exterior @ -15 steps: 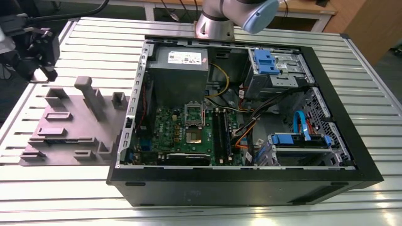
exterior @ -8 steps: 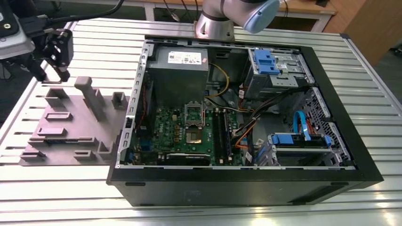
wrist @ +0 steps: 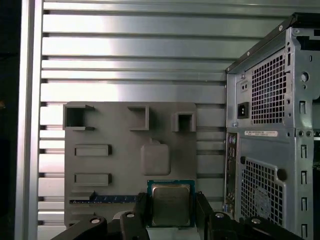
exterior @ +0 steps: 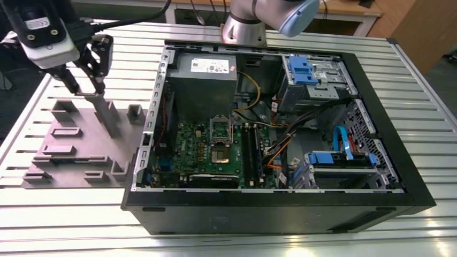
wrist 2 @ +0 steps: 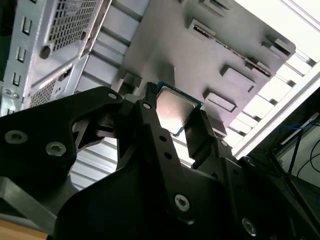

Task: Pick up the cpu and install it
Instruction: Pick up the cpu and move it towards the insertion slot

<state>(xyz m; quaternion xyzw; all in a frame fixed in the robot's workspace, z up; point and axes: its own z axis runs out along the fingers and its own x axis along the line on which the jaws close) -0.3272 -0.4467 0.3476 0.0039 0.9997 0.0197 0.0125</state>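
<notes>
The claw [exterior: 84, 91] pinches the chip [wrist: 171, 205] flat between its fingertips, gripping two opposite edges, apparently lifted clear of the grey tray [wrist: 100, 120] beneath, the open computer case [exterior: 271, 206] alongside

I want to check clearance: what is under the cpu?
The grey tray lies beneath the cpu, which the gripper holds by two edges. The patch straight behind the chip is covered, but the chip is held clear of the tray.

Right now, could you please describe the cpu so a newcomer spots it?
Beside the open computer case lies a grey fixture tray. Near its edge, the gripper clasps the cpu: a small flat square, silver-grey on top with a green rim, unlike the tray's plain moulded pockets.
</notes>
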